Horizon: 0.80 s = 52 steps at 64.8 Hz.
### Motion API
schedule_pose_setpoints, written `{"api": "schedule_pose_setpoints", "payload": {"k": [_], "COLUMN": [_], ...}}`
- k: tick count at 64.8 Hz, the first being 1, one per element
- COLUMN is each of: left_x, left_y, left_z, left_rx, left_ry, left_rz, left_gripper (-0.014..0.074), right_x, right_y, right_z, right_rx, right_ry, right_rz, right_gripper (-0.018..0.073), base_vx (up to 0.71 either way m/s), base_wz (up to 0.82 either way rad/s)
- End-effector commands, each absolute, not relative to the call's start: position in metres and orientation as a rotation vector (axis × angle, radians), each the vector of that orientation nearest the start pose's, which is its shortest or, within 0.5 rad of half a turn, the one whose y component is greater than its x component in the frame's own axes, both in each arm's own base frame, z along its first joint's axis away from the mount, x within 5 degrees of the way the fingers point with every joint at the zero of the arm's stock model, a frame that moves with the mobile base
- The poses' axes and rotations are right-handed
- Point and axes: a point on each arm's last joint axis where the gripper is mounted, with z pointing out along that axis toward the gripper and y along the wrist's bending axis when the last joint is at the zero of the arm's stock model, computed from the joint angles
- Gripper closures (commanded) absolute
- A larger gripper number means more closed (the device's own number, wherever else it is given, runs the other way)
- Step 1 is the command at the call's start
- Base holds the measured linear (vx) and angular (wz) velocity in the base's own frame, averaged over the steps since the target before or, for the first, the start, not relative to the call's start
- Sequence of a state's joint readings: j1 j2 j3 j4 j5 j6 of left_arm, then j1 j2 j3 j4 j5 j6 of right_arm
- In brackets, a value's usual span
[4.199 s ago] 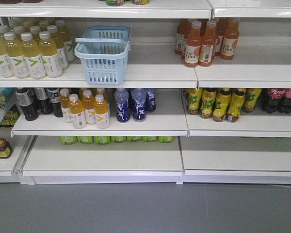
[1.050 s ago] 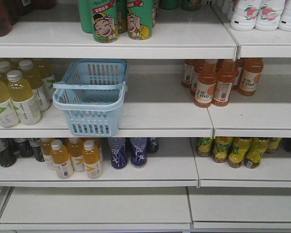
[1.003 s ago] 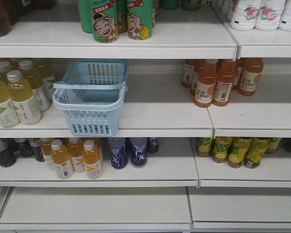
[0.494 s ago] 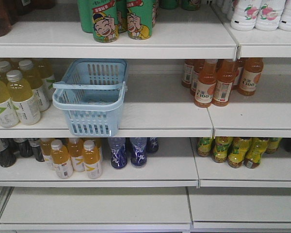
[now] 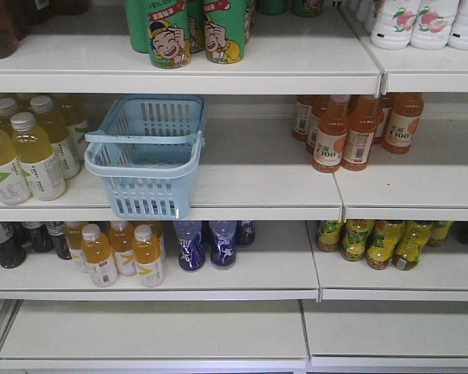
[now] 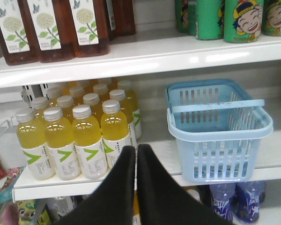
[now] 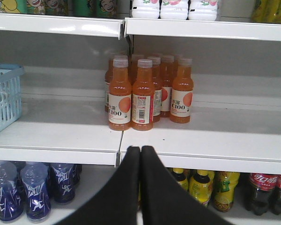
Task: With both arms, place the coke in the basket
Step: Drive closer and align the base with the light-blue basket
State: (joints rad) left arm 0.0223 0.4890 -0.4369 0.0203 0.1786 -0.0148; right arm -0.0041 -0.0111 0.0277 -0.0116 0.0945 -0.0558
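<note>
A light blue plastic basket [image 5: 144,167] stands empty on the middle shelf, handle folded across its top. It also shows in the left wrist view [image 6: 220,137] and at the left edge of the right wrist view [image 7: 3,101]. Dark coke bottles with red labels [image 7: 264,192] stand on the lower shelf at the far right. My left gripper [image 6: 136,149] is shut and empty, in front of the shelf edge between the yellow bottles and the basket. My right gripper [image 7: 140,149] is shut and empty, below the orange bottles. Neither gripper shows in the front view.
Yellow drink bottles [image 6: 77,140] stand left of the basket. Orange C100 bottles [image 7: 143,93] stand on the middle shelf to the right. Green cans [image 5: 191,31] are on the top shelf. Blue bottles [image 5: 207,245] and yellow-green bottles [image 5: 378,241] fill the lower shelf.
Since the earliest frame the front view has risen and come closer to the shelves. Over the last second nothing has visibly changed.
</note>
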Motion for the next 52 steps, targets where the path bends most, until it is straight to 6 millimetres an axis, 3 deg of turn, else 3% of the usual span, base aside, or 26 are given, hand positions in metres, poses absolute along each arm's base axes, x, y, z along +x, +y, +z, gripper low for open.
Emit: {"api": "schedule_pose_setpoints", "payload": {"k": [1,15,35,43,52], "left_x": [0.128,0.153,0.165,0.165,0.165], "left_y": [0.003,0.003,0.004,0.004,0.004], "left_z": [0.324,0.313,0.308,0.309,0.309], "left_rx": [-0.034,-0.034,-0.034,-0.034,-0.034], "left_ry": [1.681,1.722,1.735,1.720,1.720], "left_rz": [0.005,0.003,0.003,0.003,0.003], "left_gripper": [0.0602,0.0602,0.0581,0.0522,0.0398], "right_x": [0.056,0.056,0.056,0.056,0.056], "right_y": [0.000,0.000,0.000,0.000,0.000], "right_z": [0.201,0.201,0.201,0.201,0.201], "right_rx": [-0.052,-0.052,-0.052,-0.052,-0.052], "right_ry": [1.513,1.513,1.513,1.513,1.513], "right_rz": [-0.068,-0.068,-0.068,-0.068,-0.068], "right_gripper": [0.0569,0.0569,0.0569,0.0569,0.0569], "base_vx": [0.00,0.00,0.00,0.00,0.00], "base_wz": [0.00,0.00,0.00,0.00,0.00]}}
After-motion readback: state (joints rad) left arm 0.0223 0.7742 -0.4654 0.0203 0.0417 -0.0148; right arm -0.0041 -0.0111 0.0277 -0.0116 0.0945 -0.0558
